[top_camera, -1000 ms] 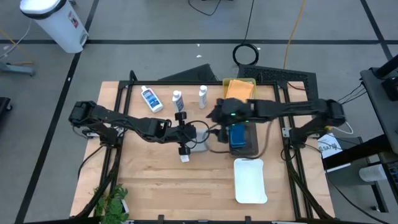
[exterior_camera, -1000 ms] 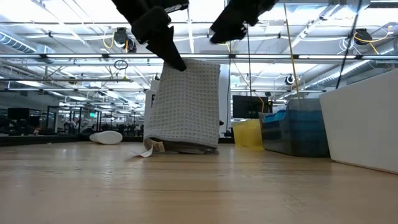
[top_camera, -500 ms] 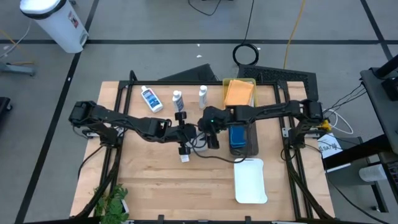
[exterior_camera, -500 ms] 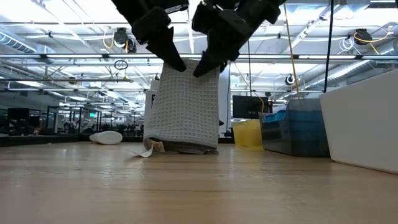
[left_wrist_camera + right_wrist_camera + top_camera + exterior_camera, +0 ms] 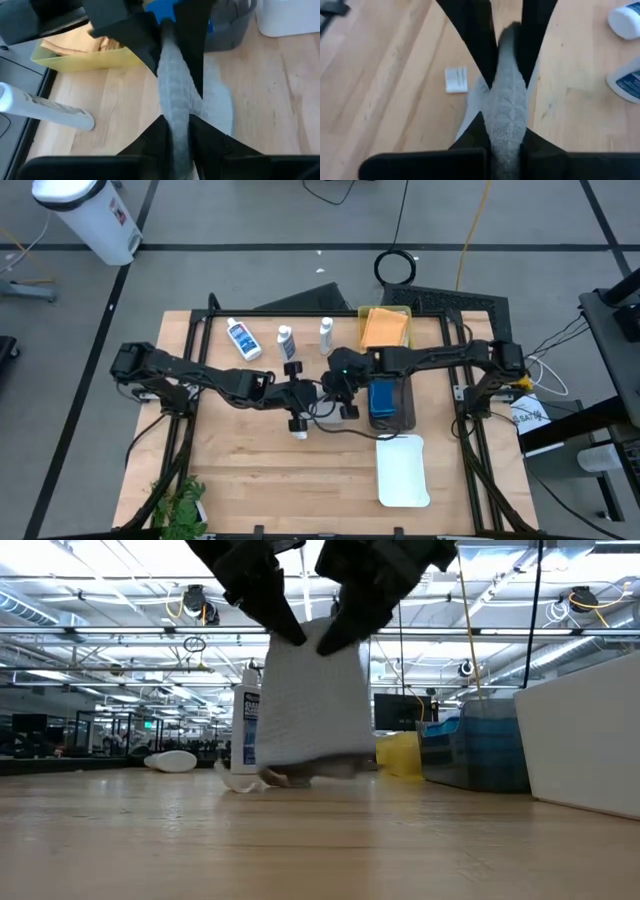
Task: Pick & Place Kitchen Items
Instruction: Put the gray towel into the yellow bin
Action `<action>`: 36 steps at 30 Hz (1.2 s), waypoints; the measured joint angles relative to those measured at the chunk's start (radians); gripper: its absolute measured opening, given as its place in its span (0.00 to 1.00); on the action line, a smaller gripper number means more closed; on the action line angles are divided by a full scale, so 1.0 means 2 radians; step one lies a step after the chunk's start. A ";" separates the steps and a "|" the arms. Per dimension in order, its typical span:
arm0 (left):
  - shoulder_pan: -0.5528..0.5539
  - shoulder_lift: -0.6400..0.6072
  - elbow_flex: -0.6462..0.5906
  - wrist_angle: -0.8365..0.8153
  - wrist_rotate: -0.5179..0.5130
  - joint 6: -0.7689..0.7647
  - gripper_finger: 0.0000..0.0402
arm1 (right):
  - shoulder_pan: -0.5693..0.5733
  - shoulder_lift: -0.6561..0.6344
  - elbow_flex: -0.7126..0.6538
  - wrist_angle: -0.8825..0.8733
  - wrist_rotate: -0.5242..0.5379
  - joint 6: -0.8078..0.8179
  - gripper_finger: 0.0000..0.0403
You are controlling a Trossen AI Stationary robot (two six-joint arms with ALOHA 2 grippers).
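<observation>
grey waffle-weave towel [image 5: 310, 700] hangs, left pincer [image 5: 290, 637] and right pincer [image 5: 330, 640] both clamped on top edge.

A pale wooden table [image 5: 240, 470] carries everything — three white blue-labelled bottles [image 5: 243, 340] near its far edge, one lying flat. Along the right side sit a yellow tray [image 5: 400, 313], a dark grey tray [image 5: 404, 412] and a white tray [image 5: 403, 471]. A small white tag [image 5: 455, 80] hangs from the grey towel's lower edge.

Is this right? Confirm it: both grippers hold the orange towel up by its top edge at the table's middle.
Not quite. The left gripper and right gripper hold a grey towel, as the low view shows; the orange towel lies in the yellow tray.
</observation>
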 joint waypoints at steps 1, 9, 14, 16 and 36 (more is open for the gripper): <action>0.000 -0.002 0.000 0.000 0.000 0.001 0.21 | 0.000 -0.005 0.000 -0.005 -0.002 0.001 0.03; 0.000 -0.059 0.000 0.001 0.000 0.003 0.22 | 0.000 -0.059 -0.001 -0.050 -0.001 -0.001 0.01; 0.000 -0.105 0.000 0.006 0.000 -0.011 0.22 | 0.001 -0.102 -0.001 -0.073 -0.001 -0.003 0.01; 0.000 -0.117 0.000 0.009 0.000 -0.018 0.22 | -0.002 -0.121 -0.001 -0.093 -0.001 -0.009 0.01; 0.006 -0.117 -0.001 0.014 -0.001 -0.018 0.22 | -0.207 -0.261 -0.001 -0.242 -0.004 -0.159 0.00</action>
